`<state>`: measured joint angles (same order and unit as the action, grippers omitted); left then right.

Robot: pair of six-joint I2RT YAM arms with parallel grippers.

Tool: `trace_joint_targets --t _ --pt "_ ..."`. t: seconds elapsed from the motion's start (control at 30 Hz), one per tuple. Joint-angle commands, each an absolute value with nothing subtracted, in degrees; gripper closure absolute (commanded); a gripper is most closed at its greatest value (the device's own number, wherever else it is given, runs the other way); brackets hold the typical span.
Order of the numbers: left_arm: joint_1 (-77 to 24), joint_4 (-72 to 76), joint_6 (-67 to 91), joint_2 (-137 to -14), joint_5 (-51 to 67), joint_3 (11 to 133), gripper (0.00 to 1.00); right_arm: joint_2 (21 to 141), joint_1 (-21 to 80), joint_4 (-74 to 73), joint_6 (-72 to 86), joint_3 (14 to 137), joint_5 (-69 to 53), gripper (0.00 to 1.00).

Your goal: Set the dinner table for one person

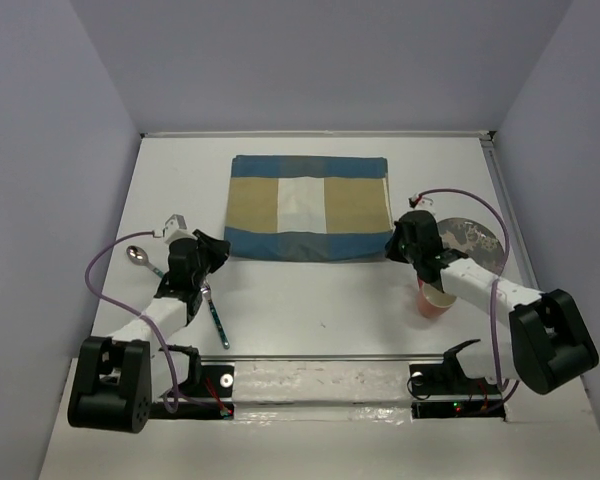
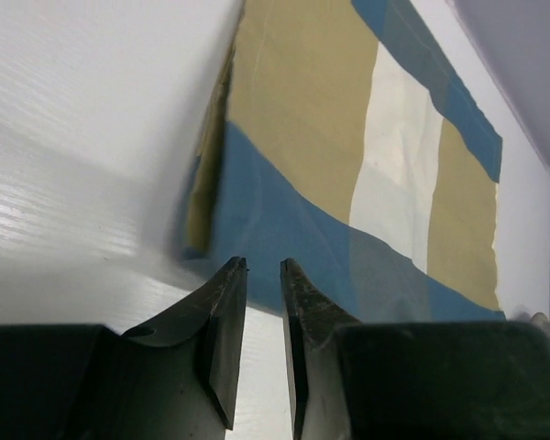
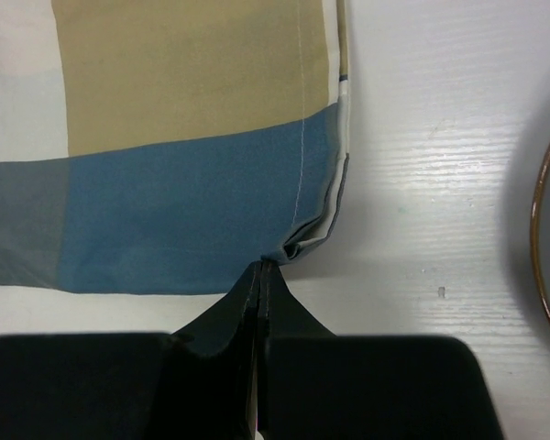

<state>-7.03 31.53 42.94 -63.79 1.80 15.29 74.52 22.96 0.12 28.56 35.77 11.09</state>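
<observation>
The white dinner table (image 1: 320, 300) carries a blue, tan and white cloth mat (image 1: 308, 208) at its middle back. My left gripper (image 1: 218, 250) hovers at the mat's near left corner. In the left wrist view (image 2: 263, 266) its jaws stand a narrow gap apart with nothing between them, just short of the mat (image 2: 312, 137). My right gripper (image 1: 398, 245) is at the near right corner. In the right wrist view (image 3: 264, 266) its jaws are pressed together, tips pinching the bunched corner of the mat (image 3: 165, 137).
A spoon (image 1: 138, 255) lies left of the left arm. A utensil with a teal handle (image 1: 216, 315) lies beside that arm. A pink cup (image 1: 433, 300) stands under the right arm. A grey plate (image 1: 475, 238) sits at the right, its rim showing in the right wrist view (image 3: 545, 247).
</observation>
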Motion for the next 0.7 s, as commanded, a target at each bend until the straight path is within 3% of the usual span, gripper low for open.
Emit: trace_joint_targets --t 0.0,0.2,0.27,0.37,0.53,0.67 --pt "-6.86 29.63 43.42 -56.80 0.88 13.98 0.67 69.88 23.29 0.09 29.18 35.51 13.18 1.00" --pt "-6.86 27.42 45.00 -51.43 3.59 13.27 0.53 68.38 23.29 -2.37 28.74 36.30 13.27 1.00" --pt "-6.86 26.38 45.17 -50.28 3.60 13.71 0.52 68.90 23.29 -3.51 28.48 36.91 14.06 1.00" --pt "-6.94 23.83 44.21 -47.64 3.69 15.99 0.51 69.00 23.29 -5.45 27.86 37.79 13.09 0.89" --pt "-7.73 19.35 41.41 -42.02 5.27 20.73 0.51 66.89 23.29 -8.08 25.06 40.16 14.33 0.56" --pt "-7.91 14.44 35.70 -41.75 10.01 27.23 0.46 67.67 26.45 -8.70 23.47 44.11 10.91 0.56"
